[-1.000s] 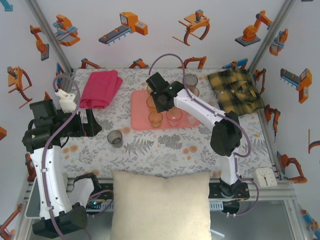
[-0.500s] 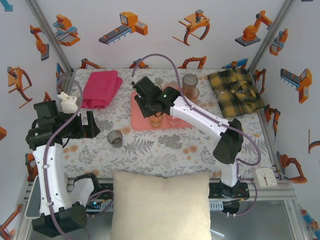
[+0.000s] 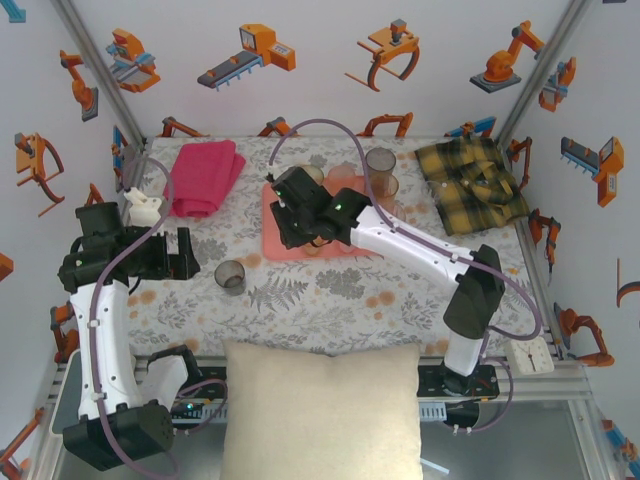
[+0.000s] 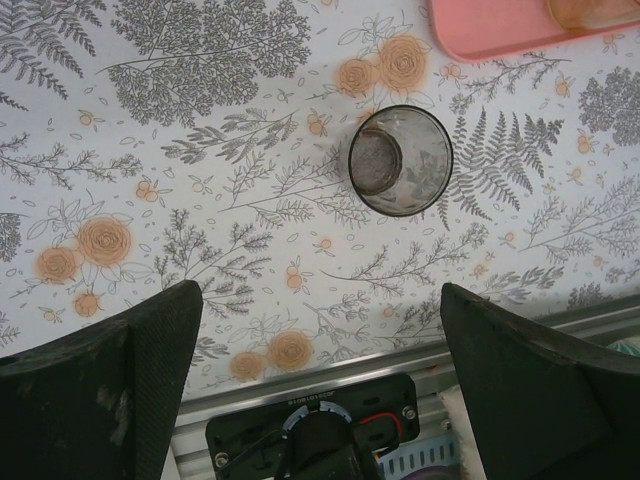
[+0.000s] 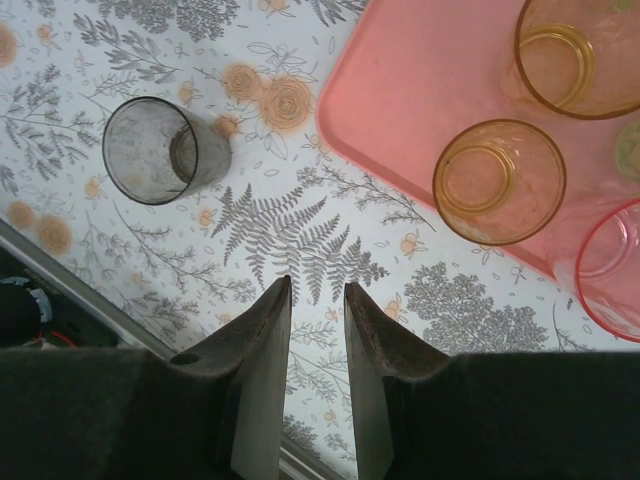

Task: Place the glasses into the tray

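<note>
- My right claw (image 5: 315, 290): jaws narrowly parted, nothing between them, over the left part of the tray.
- My left claw (image 4: 320, 295): jaws wide apart, empty.
- Smoky grey glass (image 5: 160, 150): upright on the bench, outside the salmon tray (image 5: 400, 90).
- Amber glass (image 5: 498, 182): upright inside the tray, by its edge.

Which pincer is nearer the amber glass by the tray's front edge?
Right. The right pincer hangs above the tray's left part, beside the amber glass; the left pincer sits well to the left, past the grey glass.
</note>
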You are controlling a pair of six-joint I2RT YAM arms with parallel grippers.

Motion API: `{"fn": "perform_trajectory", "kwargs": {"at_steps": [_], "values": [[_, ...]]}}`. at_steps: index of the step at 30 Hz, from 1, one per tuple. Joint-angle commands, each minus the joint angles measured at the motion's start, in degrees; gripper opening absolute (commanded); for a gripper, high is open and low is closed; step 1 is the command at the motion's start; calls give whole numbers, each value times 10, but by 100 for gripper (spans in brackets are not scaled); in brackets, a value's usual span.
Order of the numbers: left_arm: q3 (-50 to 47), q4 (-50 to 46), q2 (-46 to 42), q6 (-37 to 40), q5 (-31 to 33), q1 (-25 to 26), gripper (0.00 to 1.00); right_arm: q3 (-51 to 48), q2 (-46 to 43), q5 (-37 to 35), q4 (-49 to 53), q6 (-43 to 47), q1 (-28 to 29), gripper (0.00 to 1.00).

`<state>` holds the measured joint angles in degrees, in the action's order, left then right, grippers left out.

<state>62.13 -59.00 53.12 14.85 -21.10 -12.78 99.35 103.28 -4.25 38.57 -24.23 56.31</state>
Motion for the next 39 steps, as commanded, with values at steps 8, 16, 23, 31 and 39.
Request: {"fn": "perform_trajectory", "kwargs": {"at_steps": [8,16,23,31,39], "values": [[7,-36,-37,25,-18,2,95,27,21,28,-27,-10,25,32],[20,-62,-84,40,-11,2,97,66,72,45,-32,-5,38,39],[24,-63,-83,30,-15,2,97,125,130,23,1,18,53,38],[31,-65,-96,20,-17,3,97,175,189,19,28,37,69,37],[40,-72,-92,16,-24,3,97,229,234,6,53,48,82,37]]}}
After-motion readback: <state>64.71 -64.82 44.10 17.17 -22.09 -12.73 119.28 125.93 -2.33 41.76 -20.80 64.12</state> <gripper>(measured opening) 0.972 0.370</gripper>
